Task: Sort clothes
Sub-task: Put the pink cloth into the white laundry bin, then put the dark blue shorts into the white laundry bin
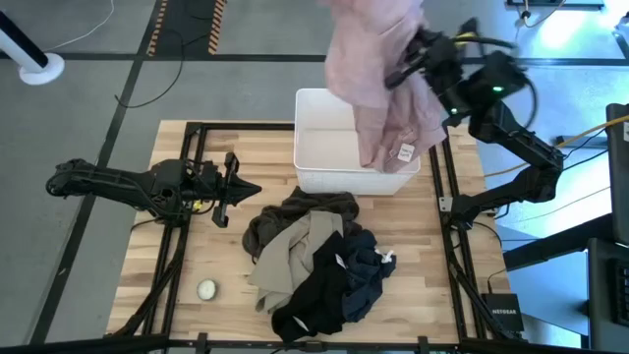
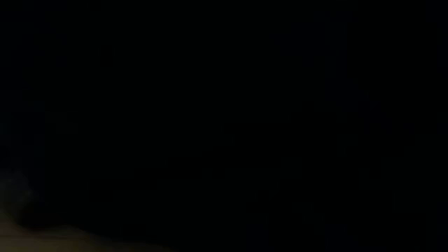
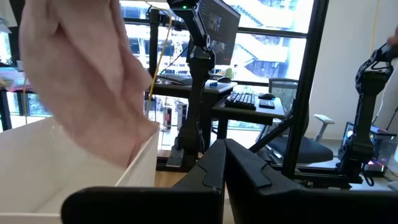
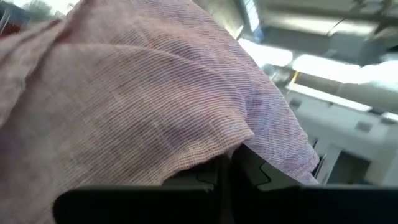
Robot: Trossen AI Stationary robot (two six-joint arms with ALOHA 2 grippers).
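Right gripper [image 1: 411, 61] grasps the pale pink garment [image 1: 378, 79] over the white bin [image 1: 313, 172]; left gripper [image 1: 228, 187], fingers clenched, is held still above the table [image 1: 147, 265].

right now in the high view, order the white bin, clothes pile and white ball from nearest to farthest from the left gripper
From the left gripper, at the table's left:
1. Clothes pile, just to its right, toward the table's near middle.
2. White ball, near the front left edge; close to the pile's distance, slightly farther.
3. White bin, at the back middle, under the pink garment.
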